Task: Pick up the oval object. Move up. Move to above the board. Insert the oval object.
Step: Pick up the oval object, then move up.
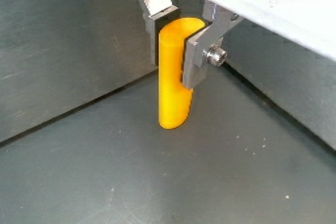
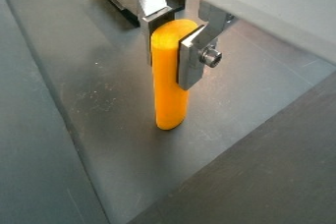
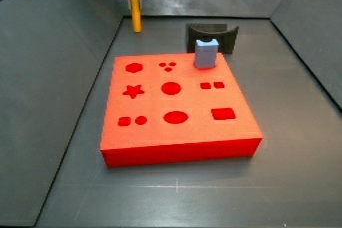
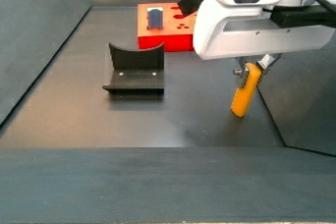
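Red board (image 3: 174,107), foremost in a side view: large flat block lying on the dark surface (image 3: 301,172), its top cut with star, round, oval, square and rectangular holes. One grey-blue block (image 3: 206,53) stood upright at its far edge. All the other cutouts that showed were unfilled.

Fixture (image 4: 133,69): dark bracket on a base plate, standing on the surface just beside the board's far edge.

Hand (image 4: 250,67): hung under the white wrist housing, well apart from the board and near a corner of the enclosure. Its silver fingers (image 1: 199,53) were closed against the upper end of the oval object, dark pads pressing either side.

Oval object (image 1: 176,76): slim yellow-orange peg, held upright in the hand, lower end free. In both wrist views that end appeared clear of the surface, though by how much could not be told.

Step in hand, as judged: pick-up done, lift under way or just finished. Next move called for: carry the peg across to above the board, line it over the oval cutout, keep it upright, then lower.
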Robot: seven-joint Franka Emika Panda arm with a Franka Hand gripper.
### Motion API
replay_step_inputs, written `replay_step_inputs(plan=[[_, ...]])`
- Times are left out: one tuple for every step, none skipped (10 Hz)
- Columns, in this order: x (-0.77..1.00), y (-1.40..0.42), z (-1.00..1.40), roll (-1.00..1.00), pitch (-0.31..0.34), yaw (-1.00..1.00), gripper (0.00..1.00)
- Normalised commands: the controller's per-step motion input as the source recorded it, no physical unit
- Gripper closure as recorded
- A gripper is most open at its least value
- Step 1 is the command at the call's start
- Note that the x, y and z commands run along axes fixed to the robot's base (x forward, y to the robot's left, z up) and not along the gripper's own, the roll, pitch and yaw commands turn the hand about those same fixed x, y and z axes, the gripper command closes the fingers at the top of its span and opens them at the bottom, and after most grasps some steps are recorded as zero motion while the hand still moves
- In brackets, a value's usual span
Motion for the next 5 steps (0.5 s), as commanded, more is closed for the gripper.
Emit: replay_step_inputs(plan=[[0.0, 0.0, 0.0, 0.0, 0.0, 0.0, 1.0], [0.0, 0.0, 0.83, 0.0, 0.0, 0.0, 1.0], [0.01, -0.01, 0.85, 0.0, -0.005, 0.0, 1.0], [-0.03, -0.01, 0.72, 0.01, 0.05, 0.0, 1.0], [-0.02, 0.0, 0.65, 0.02, 0.064, 0.0, 1.0]])
